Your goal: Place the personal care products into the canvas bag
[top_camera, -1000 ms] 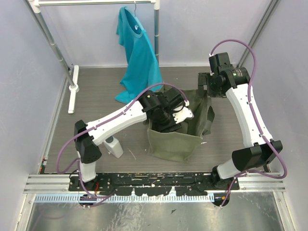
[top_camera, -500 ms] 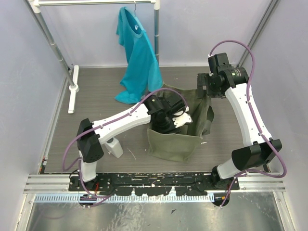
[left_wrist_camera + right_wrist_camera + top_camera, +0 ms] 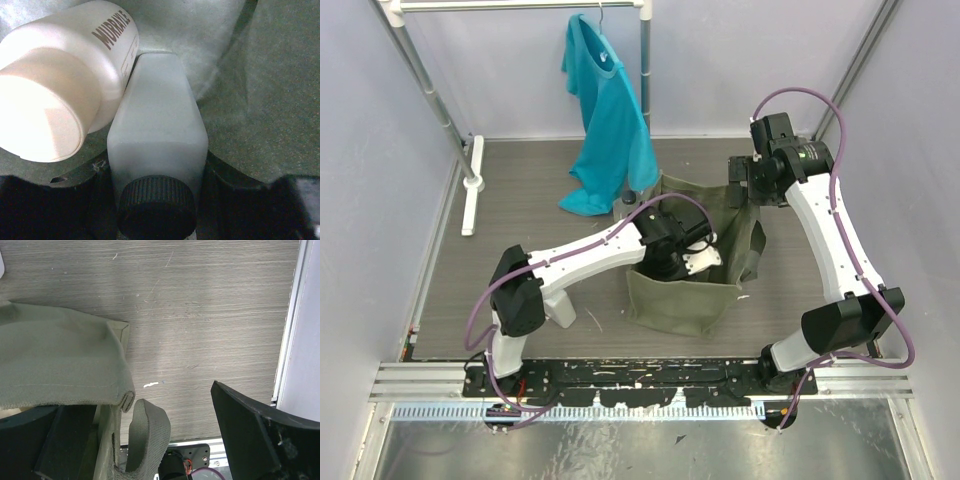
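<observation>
Bottle with dark cap [image 3: 157,125], clear-bodied, is clamped between the jaws of the left gripper [image 3: 157,175] inside the canvas bag [image 3: 675,295], centre of the overhead frame. A white bottle [image 3: 65,75] with a beige cap touches it, upper left. At the bag's upper-right rim, the right gripper [image 3: 742,182] has its jaws apart.

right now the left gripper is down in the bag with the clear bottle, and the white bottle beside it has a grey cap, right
Not quite: the white bottle has a beige cap, not a grey one, as the left wrist view shows. The rest holds: the left gripper is down in the bag with the clear bottle, the white bottle beside it.
</observation>
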